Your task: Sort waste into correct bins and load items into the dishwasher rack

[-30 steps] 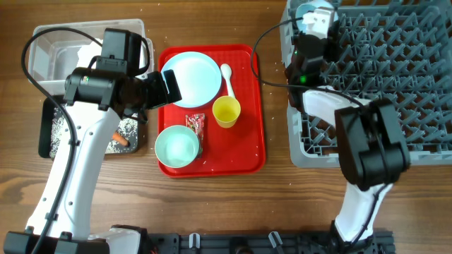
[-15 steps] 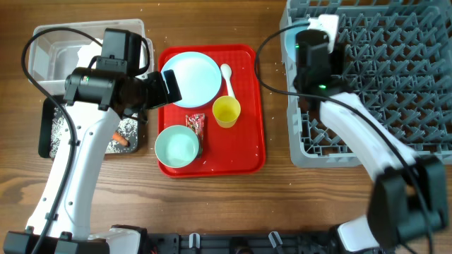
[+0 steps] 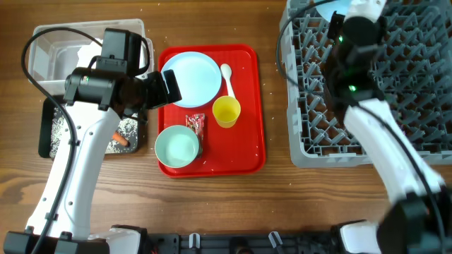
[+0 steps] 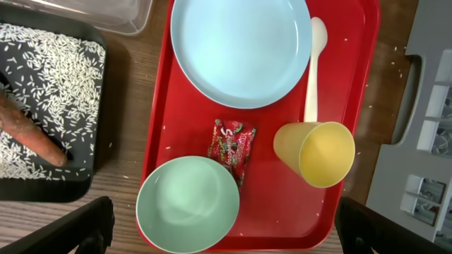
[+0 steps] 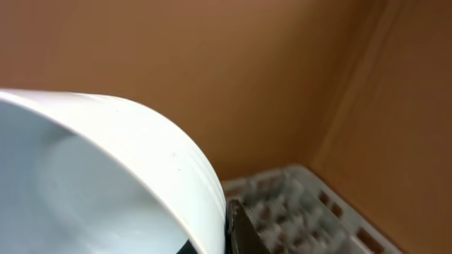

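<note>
Overhead view of a wooden desk. Within the last second the right claw [image 3: 347,21] has swung from the far left corner of the grey dishwasher rack [image 3: 395,92] inward over its pegs, toward the desk's far right corner. It is clamped on the rim of a pale blue-green bowl [image 5: 106,169], which fills the lower left of its wrist view and is not yet set down. The bowl appears to be on its way to a slot between pegs, and letting go looks like the next step.

The left arm has not moved. The left claw [image 4: 223,224] hangs spread wide, holding nothing, above the red tray [image 3: 247,106] in the middle of the desk. On that tray sit a pale blue plate [image 3: 191,76], a white plastic spoon [image 3: 227,77] beside it, a yellow cup [image 3: 226,111], a second bowl [image 3: 176,147] toward the near edge, and a red-and-white wrapper [image 3: 195,121] just beside that bowl.

By the desk's left edge, the black tray [image 3: 49,130] holds rice grains [image 4: 49,77] and a carrot [image 4: 32,137]. The clear tub [image 3: 42,49] sits behind it at the far left corner. The wrapper and four dishes look left to handle.
</note>
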You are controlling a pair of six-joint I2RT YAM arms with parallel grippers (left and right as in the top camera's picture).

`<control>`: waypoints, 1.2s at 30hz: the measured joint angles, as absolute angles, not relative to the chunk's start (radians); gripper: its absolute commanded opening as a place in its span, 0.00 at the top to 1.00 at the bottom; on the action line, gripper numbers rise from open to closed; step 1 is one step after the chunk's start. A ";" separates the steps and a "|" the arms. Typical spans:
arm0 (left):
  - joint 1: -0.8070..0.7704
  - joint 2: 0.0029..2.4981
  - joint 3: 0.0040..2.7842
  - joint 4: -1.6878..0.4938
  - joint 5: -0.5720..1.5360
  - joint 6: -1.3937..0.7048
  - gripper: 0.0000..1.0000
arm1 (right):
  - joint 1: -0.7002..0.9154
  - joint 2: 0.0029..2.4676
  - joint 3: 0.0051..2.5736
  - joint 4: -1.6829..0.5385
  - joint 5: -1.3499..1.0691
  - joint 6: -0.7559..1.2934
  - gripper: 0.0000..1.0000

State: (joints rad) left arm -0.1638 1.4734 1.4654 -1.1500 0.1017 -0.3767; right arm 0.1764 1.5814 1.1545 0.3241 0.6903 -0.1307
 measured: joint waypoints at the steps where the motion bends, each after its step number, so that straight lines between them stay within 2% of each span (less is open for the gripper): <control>1: -0.164 1.473 1.465 -1.151 0.102 -0.377 0.00 | 0.162 1.628 1.155 0.332 0.693 -0.134 0.96; 5: -0.164 1.473 1.465 -1.152 0.102 -0.377 0.00 | 0.140 1.787 1.177 0.244 0.720 -0.143 0.96; 9: -0.164 1.473 1.465 -1.151 0.102 -0.377 0.00 | 0.140 1.843 1.343 -0.040 0.722 -0.117 0.96; 11: -0.164 1.473 1.465 -1.151 0.102 -0.377 0.00 | 0.140 1.844 1.502 -0.258 0.707 -0.081 0.96; 15: -0.164 1.473 1.465 -1.151 0.102 -0.377 0.00 | 0.140 1.844 1.719 -0.445 0.681 -0.052 0.96; 21: -0.164 1.473 1.465 -1.151 0.102 -0.377 0.00 | 0.140 1.882 1.792 -0.461 0.764 -0.081 0.96; 30: -0.164 1.473 1.465 -1.151 0.102 -0.377 0.00 | 0.140 2.156 1.789 -0.410 0.903 -0.162 0.96; 36: -0.164 1.473 1.465 -1.151 0.102 -0.377 0.00 | 0.143 2.160 1.789 -0.383 0.927 -0.213 0.96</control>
